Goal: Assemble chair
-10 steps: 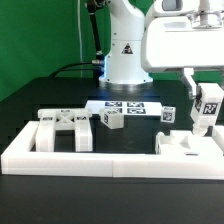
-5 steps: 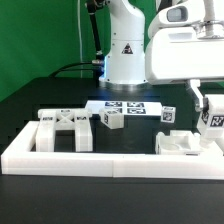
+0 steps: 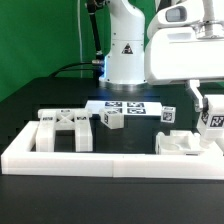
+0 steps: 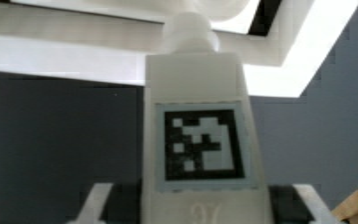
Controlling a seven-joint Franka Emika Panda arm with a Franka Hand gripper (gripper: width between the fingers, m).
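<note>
Since a second ago the gripper (image 4: 199,203) has swung toward three o'clock, clamped on a tagged leg (image 3: 212,120). The back piece (image 3: 65,128) at nine o'clock lies loose, so assembly looks barely begun.

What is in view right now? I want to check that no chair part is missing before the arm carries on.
slotted panel: one, white, exterior view's left, behind the front wall
small tagged blocks: two, white, near the marker board
low part: one, white, exterior view's right
long tagged part: one, white, held at far right
marker board: one, white, middle back
front wall: one, white
table: one, black
arm: one, white
gripper: one, around the long tagged part
</note>
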